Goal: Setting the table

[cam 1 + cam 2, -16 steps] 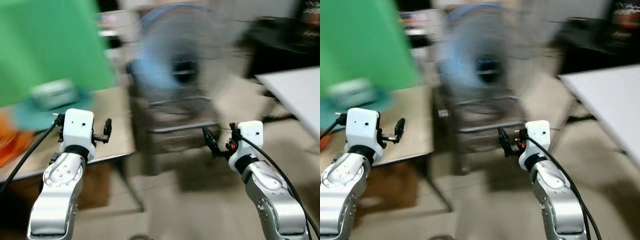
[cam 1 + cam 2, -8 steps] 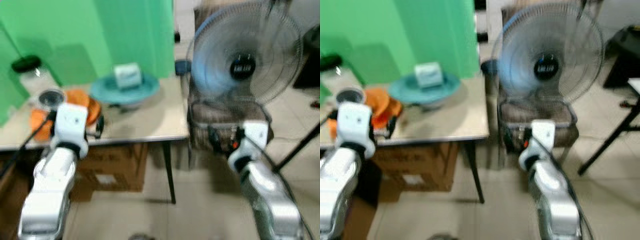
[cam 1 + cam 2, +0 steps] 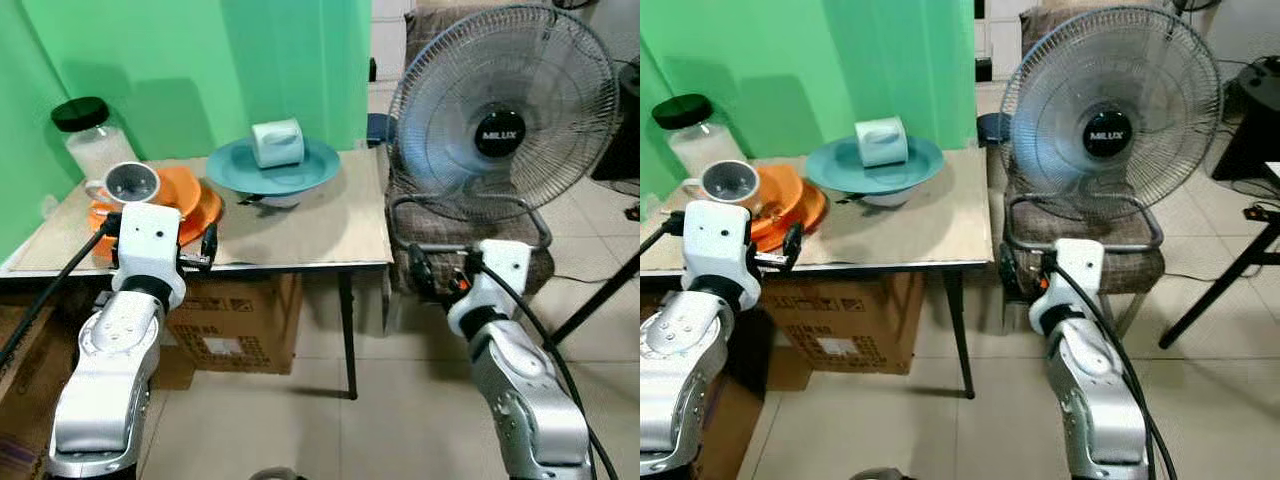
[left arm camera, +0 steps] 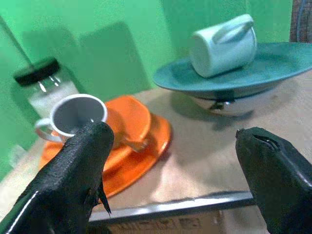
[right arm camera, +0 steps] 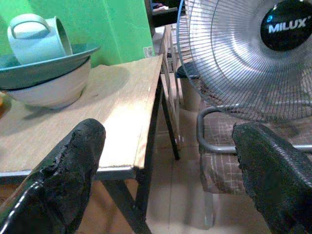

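Two mugs are counted on one table (image 3: 300, 235): a pale mug (image 3: 277, 142) lying on its side at about 1 o'clock and a grey mug (image 3: 130, 184) tipped over at 10 o'clock. One teal plate (image 3: 315, 172), one white bowl (image 4: 234, 103) beneath it, and two stacked orange plates (image 3: 195, 205) are seen. One black-lidded jar (image 3: 88, 135), one fan (image 3: 503, 115) at 3 o'clock, and at least two cardboard boxes (image 3: 235, 320) are counted.
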